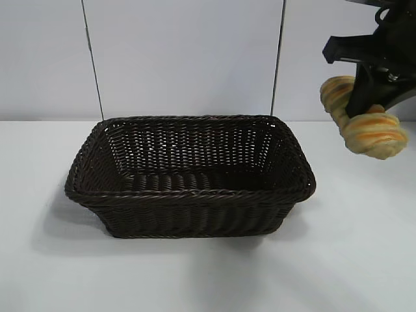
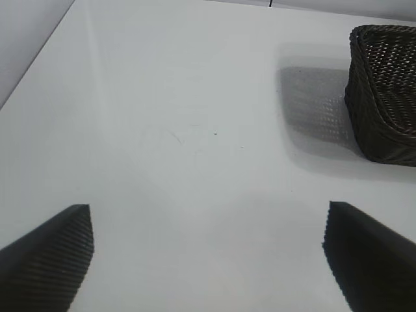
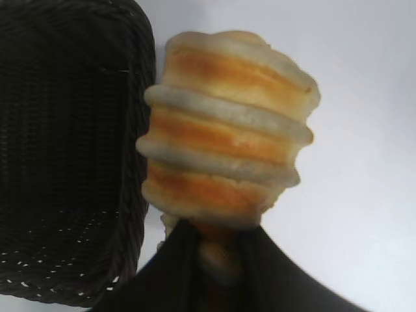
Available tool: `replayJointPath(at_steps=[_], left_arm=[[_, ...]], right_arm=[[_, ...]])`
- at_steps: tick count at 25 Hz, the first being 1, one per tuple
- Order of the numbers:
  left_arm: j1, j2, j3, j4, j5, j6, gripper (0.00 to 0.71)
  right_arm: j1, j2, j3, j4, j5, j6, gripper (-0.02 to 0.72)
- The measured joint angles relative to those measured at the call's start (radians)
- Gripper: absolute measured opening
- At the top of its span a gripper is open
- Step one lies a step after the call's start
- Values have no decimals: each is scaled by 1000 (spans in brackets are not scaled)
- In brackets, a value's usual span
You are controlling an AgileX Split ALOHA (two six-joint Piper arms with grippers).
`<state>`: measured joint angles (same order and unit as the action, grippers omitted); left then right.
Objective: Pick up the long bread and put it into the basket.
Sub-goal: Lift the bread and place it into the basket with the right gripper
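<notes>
The long bread (image 1: 370, 127), golden with orange-brown ridges, hangs in the air at the upper right, above the table and to the right of the basket (image 1: 188, 195). My right gripper (image 1: 365, 107) is shut on its middle. In the right wrist view the bread (image 3: 227, 130) sticks out past the black fingers (image 3: 188, 266), with the basket (image 3: 65, 149) beside it. The basket is dark brown wicker, rectangular, and nothing shows inside it. My left gripper (image 2: 209, 250) is open over bare table, with a corner of the basket (image 2: 383, 91) farther off; that arm is out of the exterior view.
The white table (image 1: 208, 273) spreads all round the basket. Behind it stands a pale wall with two thin dark vertical lines (image 1: 92, 58). The basket casts a shadow (image 2: 312, 104) on the table on its left side.
</notes>
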<state>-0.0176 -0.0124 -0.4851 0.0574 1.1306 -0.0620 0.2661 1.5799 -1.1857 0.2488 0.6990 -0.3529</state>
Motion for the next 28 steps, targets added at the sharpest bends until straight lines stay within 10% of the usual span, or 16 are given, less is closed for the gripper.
replayJointPath(at_steps=[11, 21, 28], left_arm=[[0, 0, 0, 0, 0, 0, 695], [0, 0, 0, 0, 0, 0, 695], [0, 0, 0, 0, 0, 0, 695]], right_arm=[[222, 202, -2, 11, -245, -615, 104], [250, 311, -2, 41, -384, -647, 135], [250, 283, -5, 46, -385, -642, 644]])
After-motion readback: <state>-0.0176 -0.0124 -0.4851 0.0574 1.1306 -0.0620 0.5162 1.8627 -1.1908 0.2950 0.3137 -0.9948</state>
